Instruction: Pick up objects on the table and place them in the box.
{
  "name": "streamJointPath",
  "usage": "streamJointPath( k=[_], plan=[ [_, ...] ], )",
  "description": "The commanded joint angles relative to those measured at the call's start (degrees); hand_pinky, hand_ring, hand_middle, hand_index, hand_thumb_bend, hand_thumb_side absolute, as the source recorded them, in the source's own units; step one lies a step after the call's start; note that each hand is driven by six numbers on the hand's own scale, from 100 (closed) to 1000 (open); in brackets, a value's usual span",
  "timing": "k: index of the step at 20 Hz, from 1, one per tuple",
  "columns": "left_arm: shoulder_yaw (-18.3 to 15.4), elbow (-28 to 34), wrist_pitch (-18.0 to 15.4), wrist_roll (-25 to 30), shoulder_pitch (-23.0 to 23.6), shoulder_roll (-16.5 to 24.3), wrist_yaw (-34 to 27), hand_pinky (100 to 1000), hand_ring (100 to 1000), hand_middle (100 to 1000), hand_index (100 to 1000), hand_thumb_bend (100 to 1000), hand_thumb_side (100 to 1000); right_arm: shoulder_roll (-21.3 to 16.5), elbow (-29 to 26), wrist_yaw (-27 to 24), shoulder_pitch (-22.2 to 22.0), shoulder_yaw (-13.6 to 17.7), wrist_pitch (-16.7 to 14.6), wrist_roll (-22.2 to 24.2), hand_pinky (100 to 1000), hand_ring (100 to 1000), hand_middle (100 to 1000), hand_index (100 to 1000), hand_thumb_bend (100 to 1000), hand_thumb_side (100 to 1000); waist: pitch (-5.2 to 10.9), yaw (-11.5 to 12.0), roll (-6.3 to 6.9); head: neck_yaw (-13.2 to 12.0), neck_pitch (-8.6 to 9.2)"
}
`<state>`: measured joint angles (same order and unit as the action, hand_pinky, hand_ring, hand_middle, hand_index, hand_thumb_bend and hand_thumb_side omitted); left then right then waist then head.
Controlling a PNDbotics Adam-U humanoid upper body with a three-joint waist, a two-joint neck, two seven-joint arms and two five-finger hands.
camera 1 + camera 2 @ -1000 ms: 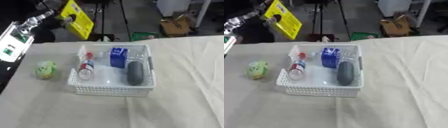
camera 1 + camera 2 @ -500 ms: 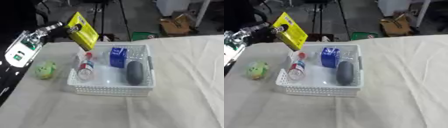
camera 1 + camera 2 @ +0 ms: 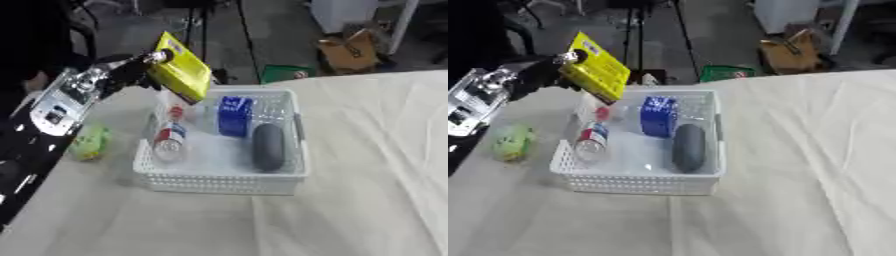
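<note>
My left hand (image 3: 124, 75) is shut on a flat yellow box (image 3: 181, 73), held tilted in the air above the far left corner of the white basket (image 3: 219, 183). Inside the basket lie a bottle with a red and blue label (image 3: 168, 141), a clear bottle with a blue label (image 3: 234, 116) and a dark grey oblong thing (image 3: 269, 147). A small green object (image 3: 88, 142) lies on the cloth to the left of the basket. My right hand shows in no view.
The table is covered with a cream cloth (image 3: 367, 165). Beyond its far edge stand a cardboard box (image 3: 350, 50), a green crate (image 3: 285, 73) and tripod legs on the floor. Bare cloth spreads to the right of and in front of the basket.
My left arm has lowered the yellow box towards the basket's far left corner.
</note>
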<state>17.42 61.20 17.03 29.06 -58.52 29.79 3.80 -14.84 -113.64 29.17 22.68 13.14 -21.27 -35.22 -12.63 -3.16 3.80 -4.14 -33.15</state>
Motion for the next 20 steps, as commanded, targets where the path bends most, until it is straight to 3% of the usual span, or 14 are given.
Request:
streamJointPath(
  k=[1,3,6,9,10,11,12,14,20],
  plan=[
    [-0.5,-0.1,-0.5,2.2,-1.7,0.8,-1.0,960,794,736,715,229,1000,-0.8,-1.0,-0.3,0.8,0.0,-0.1,0.2,793,765,626,838,100,1000,0.81,-0.1,-0.18,-0.1,0.56],
    [-0.5,-0.3,-0.6,3.6,-1.7,0.7,-1.2,960,794,736,715,229,1000,-0.8,-1.0,-0.3,0.8,0.0,-0.1,0.2,793,765,626,838,100,1000,0.81,-0.1,-0.16,-0.1,0.51],
    [-0.2,-0.6,-1.0,5.8,-1.7,0.2,-1.9,993,847,815,889,321,1000,-0.8,-1.0,-0.3,0.8,-0.1,-0.1,0.3,793,765,626,838,100,1000,0.79,-0.2,-0.15,-0.1,0.52],
    [-0.3,-0.8,-1.3,8.1,-1.9,0.2,-1.6,1000,862,838,925,347,1000,-0.9,-1.0,-0.4,0.8,-0.1,-0.1,0.3,793,765,626,838,100,1000,0.84,-0.2,-0.13,-0.1,0.46],
    [-0.4,-0.9,-1.5,8.7,-2.0,0.2,-1.3,1000,900,889,961,403,1000,-0.8,-1.0,-0.4,0.8,-0.1,-0.1,0.3,793,765,626,838,100,1000,0.85,-0.3,-0.11,-0.2,0.48],
    [-0.5,-1.0,-1.7,9.3,-2.0,0.1,-0.9,1000,900,889,961,403,1000,-0.8,-1.0,-0.4,0.7,-0.1,-0.1,0.3,793,765,626,838,100,1000,0.86,-0.3,-0.11,-0.2,0.50],
    [-0.6,-1.1,-2.0,9.8,-2.1,0.1,-0.4,1000,923,917,981,484,1000,-0.8,-1.0,-0.4,0.7,-0.1,-0.1,0.3,793,765,626,838,100,1000,0.88,-0.3,-0.08,-0.2,0.52],
    [-0.8,-1.3,-2.4,10.7,-2.3,-0.1,0.4,1000,952,950,1000,539,1000,-0.9,-1.0,-0.4,0.7,-0.1,-0.1,0.3,793,764,626,838,100,1000,0.91,-0.4,-0.02,-0.2,0.51],
    [-1.2,-1.5,-3.2,12.0,-2.7,-0.4,1.7,1000,942,936,997,525,1000,-0.9,-1.0,-0.5,0.7,-0.1,-0.1,0.4,793,765,626,838,100,1000,0.87,-0.5,0.13,-0.2,0.46]
  ],
)
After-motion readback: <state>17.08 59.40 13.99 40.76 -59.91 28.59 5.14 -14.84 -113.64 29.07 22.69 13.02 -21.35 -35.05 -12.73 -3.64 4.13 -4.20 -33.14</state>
